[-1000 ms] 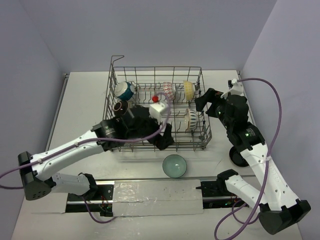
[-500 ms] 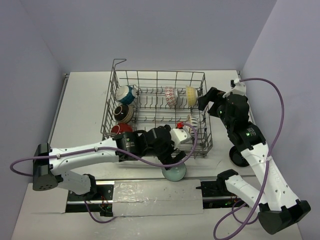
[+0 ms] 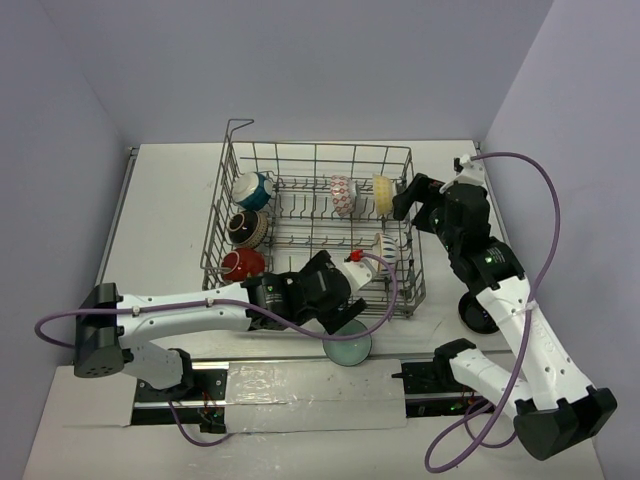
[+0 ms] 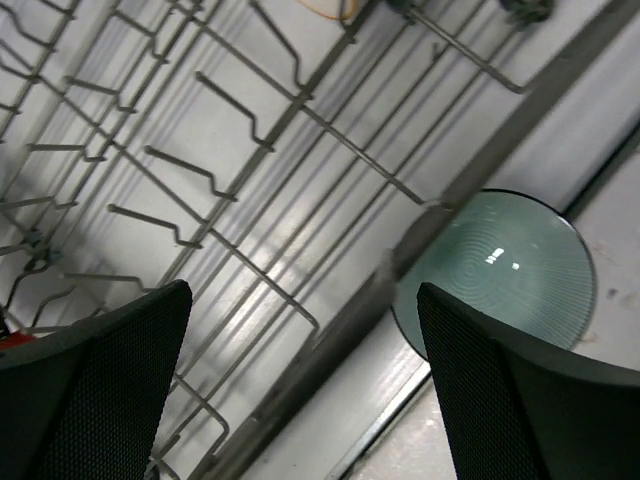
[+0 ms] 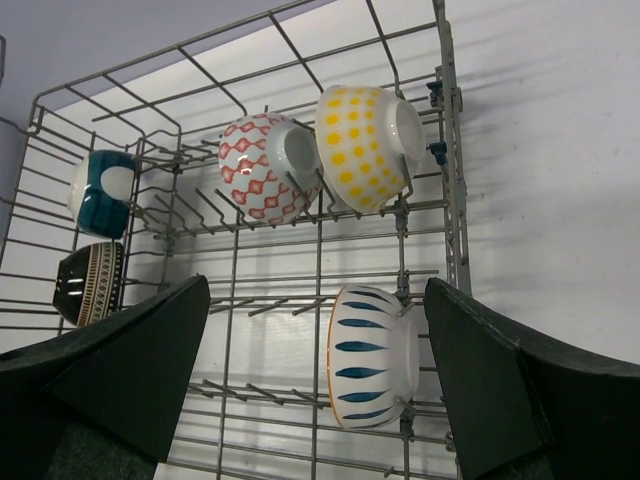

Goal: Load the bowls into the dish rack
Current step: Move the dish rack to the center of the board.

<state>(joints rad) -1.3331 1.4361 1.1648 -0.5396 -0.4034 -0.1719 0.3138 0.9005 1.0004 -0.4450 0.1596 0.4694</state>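
Note:
A pale green bowl [image 3: 350,347] sits upright on the table just in front of the dish rack [image 3: 315,148]. My left gripper [image 3: 345,318] hangs open over the rack's near rail and the bowl's far edge. In the left wrist view the bowl [image 4: 495,270] lies off to the right, ahead of the right finger [image 4: 520,400], with nothing between the jaws. Inside the rack stand teal-and-white [image 3: 250,188], black [image 3: 245,228], red [image 3: 242,264], red-patterned [image 3: 342,194], yellow-dotted [image 3: 381,192] and blue-striped [image 3: 383,245] bowls. My right gripper [image 3: 405,200] is open and empty by the rack's right side, facing the blue-striped bowl [image 5: 375,355].
The rack's tall wire sides [image 5: 450,200] and upright tines [image 4: 250,120] stand close to both grippers. A black round object [image 3: 478,312] sits on the table under the right arm. A taped strip [image 3: 315,385] runs along the table's near edge.
My left arm has swung out of the rack towards the near edge and come down over the pale green bowl. The red bowl it hid now shows. The right arm has barely moved.

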